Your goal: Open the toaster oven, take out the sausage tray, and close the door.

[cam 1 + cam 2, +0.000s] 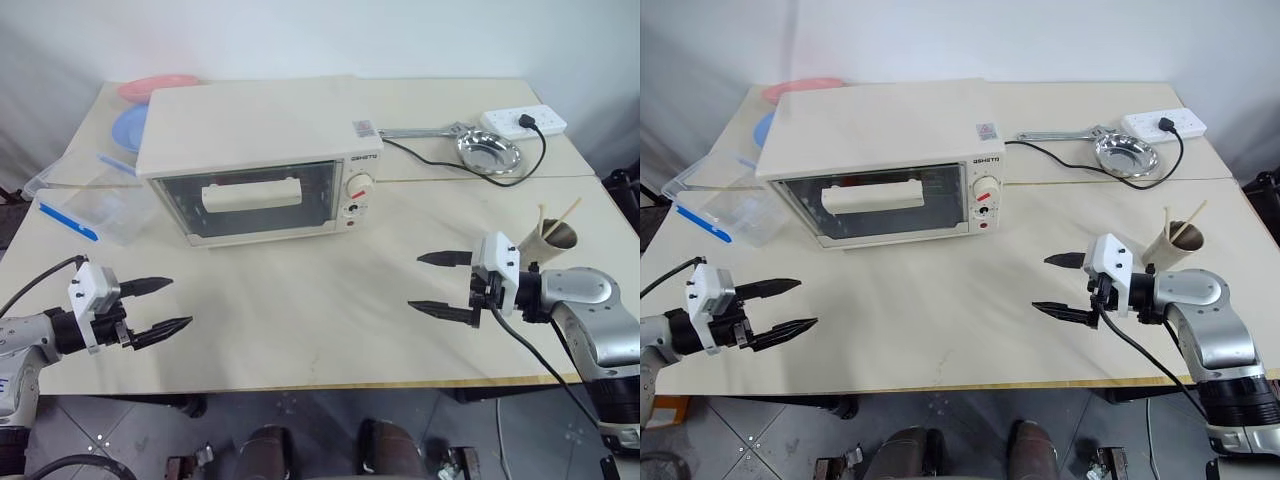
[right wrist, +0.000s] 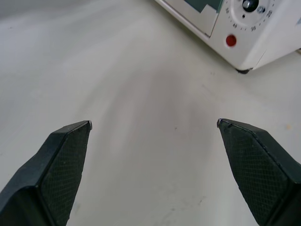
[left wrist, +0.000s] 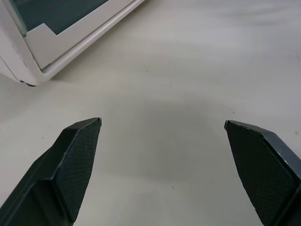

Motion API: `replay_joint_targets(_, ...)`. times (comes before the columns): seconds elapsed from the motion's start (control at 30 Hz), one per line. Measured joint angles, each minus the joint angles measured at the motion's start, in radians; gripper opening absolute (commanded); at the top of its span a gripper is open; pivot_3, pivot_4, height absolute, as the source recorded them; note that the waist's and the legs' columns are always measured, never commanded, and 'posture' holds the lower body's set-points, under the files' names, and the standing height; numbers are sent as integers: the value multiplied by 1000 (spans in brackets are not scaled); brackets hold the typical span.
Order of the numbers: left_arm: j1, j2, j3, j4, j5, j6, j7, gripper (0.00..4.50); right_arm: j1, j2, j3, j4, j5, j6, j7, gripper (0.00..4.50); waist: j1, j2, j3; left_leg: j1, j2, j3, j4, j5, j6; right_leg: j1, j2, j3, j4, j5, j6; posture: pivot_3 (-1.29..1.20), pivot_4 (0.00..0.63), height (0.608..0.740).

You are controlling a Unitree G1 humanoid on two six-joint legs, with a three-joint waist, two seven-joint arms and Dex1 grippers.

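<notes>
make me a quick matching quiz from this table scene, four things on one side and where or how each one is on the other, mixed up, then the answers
Things:
1. door
2. round steel dish
3. clear plastic box
4. left gripper

Places or states:
A. open, over bare table in front of the toaster oven
B. shut
C. beside the power strip
D. on the oven's left side

Pairs: 1-B, 2-C, 3-D, 4-A

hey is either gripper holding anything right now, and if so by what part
Nothing is held. The left gripper and right gripper are both open over the bare table, short of the toaster oven.
</notes>
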Motion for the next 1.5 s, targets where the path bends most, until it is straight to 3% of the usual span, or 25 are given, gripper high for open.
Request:
replay_joint_targets(0.37, -6, -25, 26, -51, -16, 64, 109, 4475, -73, 50, 36, -78, 47, 169, -57, 4500, -1, 0, 0, 0, 0, 0, 1, 0, 0, 0, 0, 0, 1, 0, 0, 0, 150, 740)
replay_joint_targets(0.5, -8, -36, 46, -73, -46, 96, 129, 4475, -159, 106, 75, -93, 72, 250, -85, 4500, -4, 0, 0, 0, 1, -1, 0, 0, 0, 0, 0, 0, 1, 0, 0, 0, 150, 740)
replay_joint_targets(0.57, -13, -54, 62, -78, -89, 112, 118, 4475, -249, 185, 130, -92, 70, 273, -104, 4500, -16, 0, 0, 0, 1, -1, 0, 0, -1, -2, 0, 0, 3, 0, 0, 0, 150, 740)
replay_joint_targets(1.1, -43, -100, 187, -106, -199, 109, 144, 4475, -596, 432, 271, 220, -50, 143, -94, 4500, -33, -1, 0, 0, 1, 0, 0, 0, -1, -4, 0, 0, 7, 0, 0, 0, 150, 740)
replay_joint_targets(1.27, -19, -109, 206, -130, -210, 109, 152, 4475, -607, 464, 274, 235, -69, 110, -98, 4500, -31, -1, 0, -1, 1, 0, -1, 0, -2, -6, 0, 0, 7, 0, 0, 0, 150, 740)
replay_joint_targets(1.5, -10, -117, 224, -149, -223, 117, 176, 4475, -556, 460, 292, 95, -49, 173, -59, 4500, -37, -1, 0, -8, 1, 1, 0, 0, -2, -15, 0, 1, 9, 0, 0, 0, 150, 740)
